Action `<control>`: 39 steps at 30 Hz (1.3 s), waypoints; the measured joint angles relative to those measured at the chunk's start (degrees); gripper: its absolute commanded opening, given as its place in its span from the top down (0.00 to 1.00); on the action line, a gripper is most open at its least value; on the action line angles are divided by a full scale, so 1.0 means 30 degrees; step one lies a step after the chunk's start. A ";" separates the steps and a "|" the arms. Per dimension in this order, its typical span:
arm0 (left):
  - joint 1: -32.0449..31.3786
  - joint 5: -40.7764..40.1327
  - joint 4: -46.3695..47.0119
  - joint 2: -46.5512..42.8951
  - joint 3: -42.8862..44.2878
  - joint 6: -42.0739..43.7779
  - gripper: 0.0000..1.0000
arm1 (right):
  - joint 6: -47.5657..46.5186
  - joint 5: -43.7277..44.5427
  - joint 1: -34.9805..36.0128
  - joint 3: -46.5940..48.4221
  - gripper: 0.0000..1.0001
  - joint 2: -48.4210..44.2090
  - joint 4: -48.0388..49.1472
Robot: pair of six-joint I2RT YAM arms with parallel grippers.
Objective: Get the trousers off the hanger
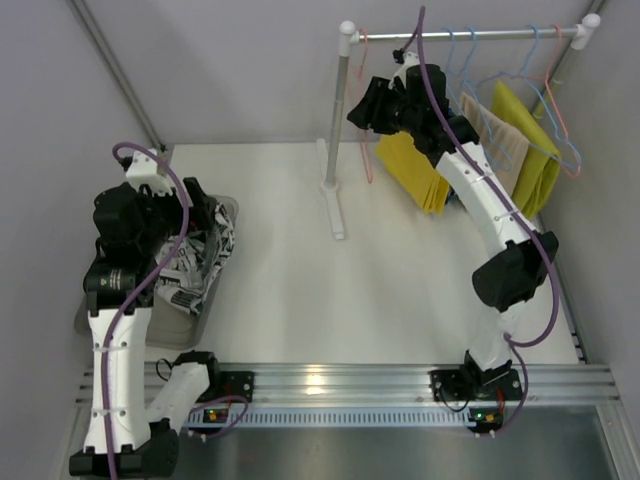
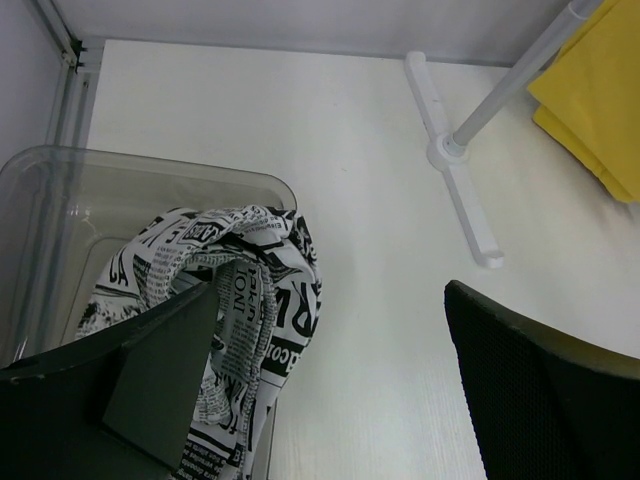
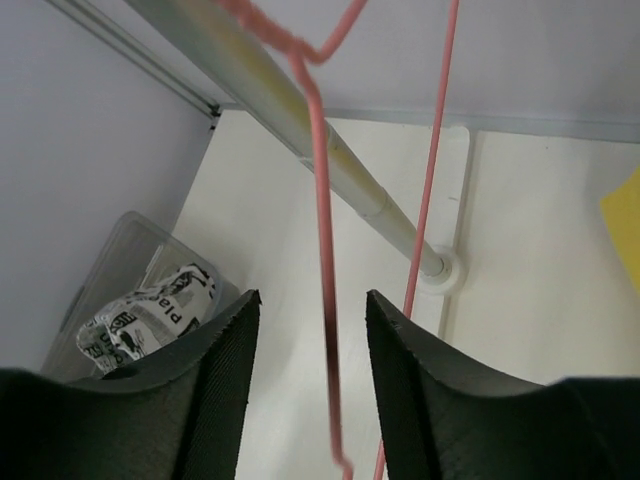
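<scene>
My right gripper (image 3: 305, 310) is raised to the left end of the rail (image 1: 470, 33). Its jaws are spread, and the wire of the pink hanger (image 3: 322, 230) runs down between them, touching neither. The bright yellow trousers (image 1: 412, 168) hang under the rail just beside that arm. I cannot tell which hanger carries them. Further right hang a beige cloth (image 1: 505, 140) and an olive-yellow cloth (image 1: 535, 165).

My left gripper (image 2: 330, 300) hangs over the edge of the clear plastic bin (image 2: 60, 200) on the table (image 1: 290, 270). Its jaws are wide apart and grip nothing. The black-and-white print trousers (image 2: 255, 270) lie crumpled in the bin, draped over its right wall.
</scene>
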 measured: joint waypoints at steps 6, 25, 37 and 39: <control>0.0000 0.0627 -0.0102 0.1858 0.1464 0.0160 0.01 | -0.0109 -0.0124 0.0000 -0.2514 0.21 -0.2164 0.0015; -0.0007 0.3089 -0.0627 0.3096 0.2339 0.1086 0.01 | -0.4102 0.0831 -0.0248 -1.1089 0.01 -1.6560 0.0976; -0.0007 0.3155 -0.0634 0.2688 0.2222 0.1086 0.01 | -0.6448 0.1078 -0.4007 -0.8750 0.05 -1.2320 -0.1523; 0.0000 0.3155 -0.0641 0.2652 0.2157 0.1086 0.01 | -0.6666 0.0874 -0.4626 -0.8262 0.05 -1.1599 -0.1676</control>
